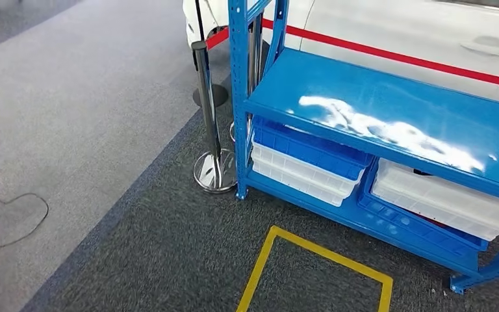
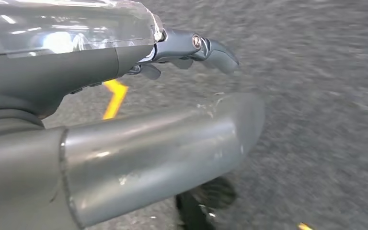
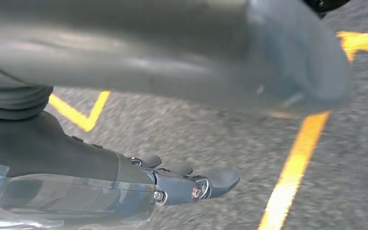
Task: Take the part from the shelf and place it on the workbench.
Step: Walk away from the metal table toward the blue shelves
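**Hands empty, part not yet found**

Your left hand (image 2: 124,96) and right hand (image 3: 139,143) hang over the carpet, fingers apart, holding nothing. The part itself isn't discernible; it's probably in a bin (image 1: 305,162) under the blue shelf (image 1: 377,110). Reach blind and you risk striking the shelf edge or stanchion (image 1: 209,117).

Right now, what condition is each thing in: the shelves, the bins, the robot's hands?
Top shelf: bare, glare on it.
Left bins: stacked, blue on white.
Right white bin: nested in blue tray; contents unclear.
Left robot hand: holding nothing.
Right robot hand: holding nothing.
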### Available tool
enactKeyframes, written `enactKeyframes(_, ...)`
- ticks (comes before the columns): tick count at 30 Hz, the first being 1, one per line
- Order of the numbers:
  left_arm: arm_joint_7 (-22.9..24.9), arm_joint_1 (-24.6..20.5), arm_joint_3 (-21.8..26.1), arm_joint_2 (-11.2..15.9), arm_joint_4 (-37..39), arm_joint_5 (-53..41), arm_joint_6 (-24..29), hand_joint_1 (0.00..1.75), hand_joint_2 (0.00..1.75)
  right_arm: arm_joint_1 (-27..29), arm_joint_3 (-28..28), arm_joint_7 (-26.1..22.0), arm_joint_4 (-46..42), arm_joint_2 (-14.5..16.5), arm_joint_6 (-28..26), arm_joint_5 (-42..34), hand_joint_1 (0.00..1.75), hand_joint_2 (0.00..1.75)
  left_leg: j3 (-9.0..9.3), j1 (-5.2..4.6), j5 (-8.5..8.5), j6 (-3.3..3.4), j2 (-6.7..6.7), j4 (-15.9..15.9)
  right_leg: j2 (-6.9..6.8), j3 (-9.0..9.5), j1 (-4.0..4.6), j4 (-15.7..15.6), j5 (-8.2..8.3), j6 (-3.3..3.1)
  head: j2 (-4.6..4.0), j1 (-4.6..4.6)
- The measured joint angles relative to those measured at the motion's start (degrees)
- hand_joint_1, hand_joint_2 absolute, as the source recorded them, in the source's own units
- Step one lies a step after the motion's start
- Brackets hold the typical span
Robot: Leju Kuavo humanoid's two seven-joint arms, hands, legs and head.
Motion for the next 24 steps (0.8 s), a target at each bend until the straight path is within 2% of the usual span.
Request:
enactKeyframes(1, -0.1, 0.0, 0.0, 0.1, 0.0, 0.0, -0.2, 0.00, 0.00, -0.2, -0.2, 0.0, 0.0, 0.0, 0.1, 0.0, 0.00, 0.00, 0.86, -0.20, -1.00, -0.33, 0.46, 0.2, -0.49, -0.20, 0.20, -1.0, 2.98, -0.41, 0.00, -0.06)
enactKeyframes(2, -0.2, -0.2, 0.0, 0.3, 0.0, 0.0, -0.3, 0.00, 0.00, -0.4, -0.4, -0.1, 0.0, 0.0, 0.1, -0.1, 0.00, 0.00, 1.55, -0.35, -1.55, -0.69, 0.78, 0.7, -0.28, -0.22, 0.31, -1.1, 3.79, -0.69, 0.00, -0.09)
enactKeyframes(4, 0.0, -0.6, 0.0, 0.6, 0.0, 0.0, -0.3, 0.00, 0.00, -0.8, -0.5, -0.2, 0.0, 0.1, 0.2, -0.1, 0.00, 0.00, 1.57, -0.27, -1.40, -1.31, 0.95, 2.5, 1.20, 0.48, 0.05, -1.0, 3.22, -1.20, 0.01, -0.22)
enactKeyframes(5, 0.2, -0.8, 0.0, 0.6, 0.0, -0.1, -0.3, 0.00, 0.00, -0.9, -0.6, -0.2, 0.0, 0.1, 0.3, -0.3, 0.00, 0.00, 0.48, -0.16, -1.28, -1.55, 0.48, 4.6, 1.78, 0.81, -0.07, -1.2, 2.99, -1.49, 0.01, -0.24)
enactKeyframes(6, 0.6, -1.0, 0.0, 0.7, 0.0, -0.2, -0.2, 0.00, 0.00, -1.1, -0.7, -0.2, 0.0, 0.2, 0.4, -0.4, 0.00, 0.00, -1.11, -0.03, -1.86, -1.77, -0.09, 7.3, 2.38, 1.10, -0.23, -1.4, 2.80, -1.74, 0.01, -0.30)
enactKeyframes(8, 1.3, -1.1, -0.1, 0.7, 0.0, -0.2, 0.2, 0.00, 0.00, -1.3, -1.0, -0.2, 0.0, 0.2, 0.5, -0.8, 0.00, 0.00, -5.05, 0.28, -5.15, -2.21, -1.01, 13.2, 3.66, 1.54, -0.33, -1.5, 2.24, -2.07, 0.01, -0.36)
enactKeyframes(9, 1.5, -1.1, -0.1, 0.7, 0.0, -0.2, 0.3, 0.00, 0.00, -1.3, -1.2, -0.1, 0.0, 0.3, 0.6, -0.9, 0.00, 0.00, -6.79, 0.42, -6.93, -2.39, -1.12, 15.2, 4.37, 1.78, -0.34, -1.5, 1.95, -2.11, 0.01, -0.36)
enactKeyframes(10, 1.6, -1.0, -0.1, 0.7, 0.0, -0.2, 0.4, 0.00, 0.00, -1.2, -1.3, 0.0, 0.0, 0.3, 0.6, -1.0, 0.00, 0.00, -8.05, 0.51, -7.71, -2.48, -1.17, 15.9, 5.11, 2.09, -0.34, -1.5, 1.66, -2.08, 0.01, -0.36)
enactKeyframes(11, 1.6, -1.0, -0.1, 0.7, 0.0, -0.2, 0.5, 0.00, 0.00, -1.2, -1.5, 0.2, 0.0, 0.4, 0.7, -1.0, 0.00, 0.00, -8.61, 0.56, -6.89, -2.49, -1.23, 15.1, 5.86, 2.48, -0.34, -1.5, 1.40, -2.01, 0.01, -0.36)
enactKeyframes(12, 1.7, -0.9, -0.1, 0.8, 0.0, -0.1, 0.5, 0.00, 0.00, -1.1, -1.7, 0.3, 0.0, 0.5, 0.7, -1.2, 0.00, 0.00, -8.53, 0.59, -4.59, -2.42, -1.45, 12.7, 6.60, 2.91, -0.34, -1.5, 1.15, -1.90, 0.01, -0.36)
enactKeyframes(13, 1.7, -0.9, -0.2, 0.9, 0.0, -0.1, 0.5, 0.00, 0.00, -1.1, -1.9, 0.4, 0.0, 0.6, 0.8, -1.3, 0.00, 0.00, -8.00, 0.60, -1.54, -2.23, -2.11, 9.3, 7.26, 3.32, -0.36, -1.5, 0.94, -1.77, 0.01, -0.35)
enactKeyframes(14, 1.8, -0.8, -0.2, 1.0, 0.0, -0.1, 0.4, 0.00, 0.00, -1.0, -2.1, 0.5, 0.0, 0.7, 0.9, -1.5, 0.00, 0.00, -7.58, 0.62, 0.90, -2.03, -3.45, 6.4, 7.86, 3.60, -0.41, -1.6, 0.86, -1.57, 0.01, -0.28)
enactKeyframes(16, 2.0, -0.7, -0.2, 1.1, 0.1, -0.1, 0.6, 0.00, 0.00, -1.1, -2.3, 0.6, 0.0, 0.9, 0.9, -1.7, 0.00, 0.00, -7.49, 0.50, 2.69, -1.46, -5.94, 3.0, 8.96, 3.46, -0.65, -1.8, 1.00, -0.96, 0.01, -0.25)
enactKeyframes(17, 2.4, -0.7, -0.2, 1.1, 0.1, -0.2, 0.7, 0.00, 0.00, -1.1, -2.4, 0.6, 0.0, 1.0, 0.9, -1.8, 0.00, 0.00, -7.67, 0.40, 2.65, -1.22, -6.48, 2.8, 9.57, 3.31, -0.77, -2.0, 1.13, -0.54, 0.01, -0.23)
enactKeyframes(19, 3.1, -0.8, -0.2, 1.0, 0.1, -0.1, 0.9, 0.00, 0.00, -1.0, -2.5, 0.7, 0.0, 1.1, 0.9, -1.8, 0.00, 0.00, -7.30, 0.47, 3.54, -0.64, -5.49, 2.1, 10.53, 3.26, -0.80, -2.2, 1.30, 0.27, 0.01, -0.25)
enactKeyframes(20, 3.4, -0.8, -0.2, 1.1, 0.1, -0.1, 0.9, 0.00, 0.00, -0.9, -2.6, 0.7, 0.0, 1.1, 0.8, -1.7, 0.00, 0.00, -6.88, 0.63, 3.88, -0.34, -4.85, 1.5, 9.85, 3.22, -0.65, -1.9, 1.00, 0.60, 0.01, -0.20)
enactKeyframes(21, 3.6, -0.8, -0.2, 1.1, 0.1, -0.1, 0.9, 0.00, 0.00, -0.9, -2.6, 0.7, 0.0, 1.2, 0.7, -1.6, 0.00, 0.00, -6.49, 0.81, 4.28, 0.04, -4.22, 0.8, 8.53, 2.72, -0.52, -0.8, 0.10, 0.87, 0.01, 0.02)
enactKeyframes(23, 3.7, -0.8, -0.2, 1.2, 0.1, -0.2, 0.7, 0.00, 0.00, -0.9, -2.7, 0.8, 0.0, 1.2, 0.3, -1.1, 0.00, 0.00, -6.10, 0.84, 4.70, 0.52, -3.18, 0.0, 5.07, 0.13, -0.46, 4.8, -3.37, 1.30, 0.01, 0.49)
enactKeyframes(24, 3.8, -0.7, -0.2, 1.2, 0.1, -0.2, 0.7, 0.00, 0.00, -1.0, -2.7, 0.8, 0.0, 1.2, 0.1, -0.9, 0.00, 0.00, -6.09, 0.77, 4.72, 0.62, -2.64, 0.0, 4.17, -1.51, -0.59, 8.3, -5.06, 1.50, 0.01, 0.67)
